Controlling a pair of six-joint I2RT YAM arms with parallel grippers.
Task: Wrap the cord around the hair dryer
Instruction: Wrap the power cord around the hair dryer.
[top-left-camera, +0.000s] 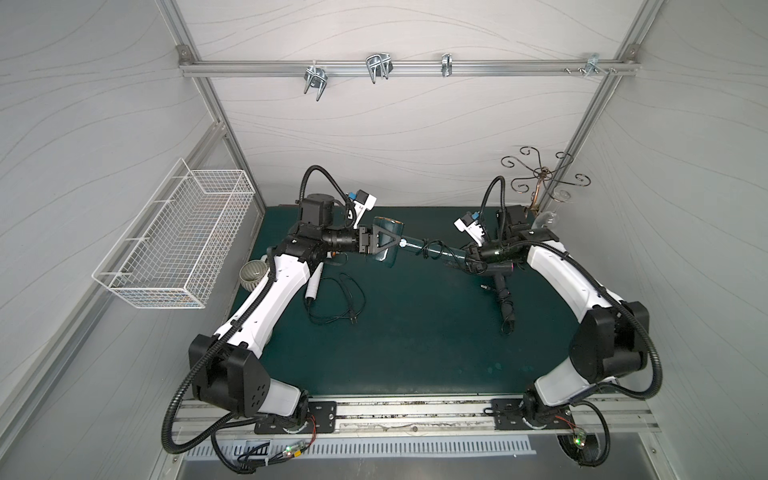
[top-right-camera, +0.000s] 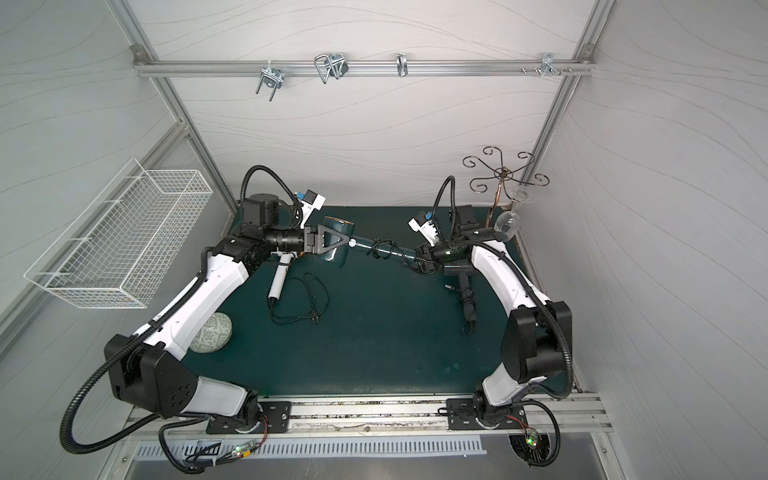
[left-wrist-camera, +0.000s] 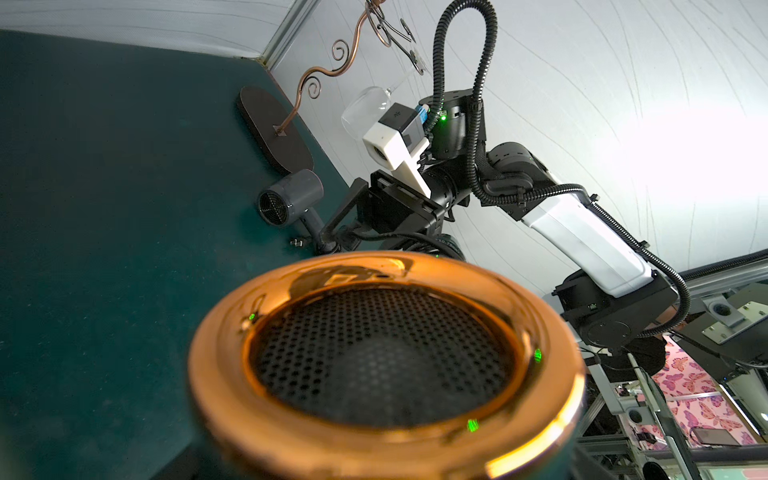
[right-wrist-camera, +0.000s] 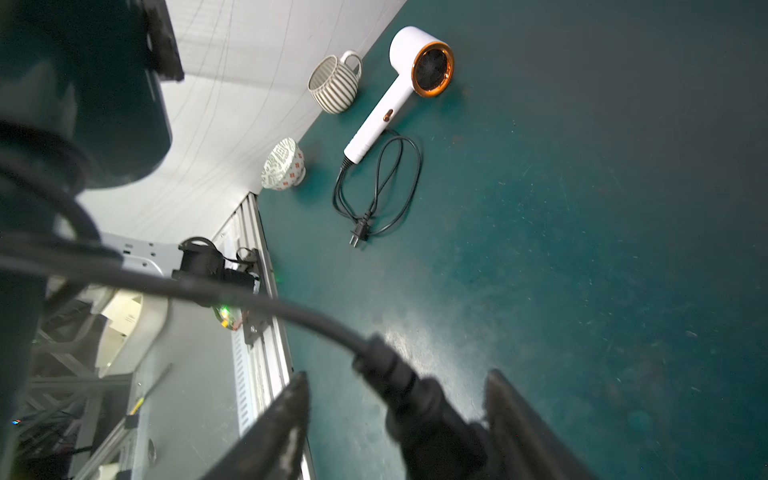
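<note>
Right wrist view: the right gripper (right-wrist-camera: 399, 376) stands open around the cord (right-wrist-camera: 232, 297) end, so the turns on the handle (top-left-camera: 442, 252) may slacken and unwind. The left gripper (top-left-camera: 376, 245) clamps the hair dryer (top-left-camera: 388, 227), dark green with a copper rear ring, above the bench (top-left-camera: 415, 332).

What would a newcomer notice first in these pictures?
A teal hair dryer hangs in mid-air, its barrel gripped by the left hand, while the right hand stands open around the cord at its handle end. A white hair dryer lies on the green mat, beside a striped mug.
</note>
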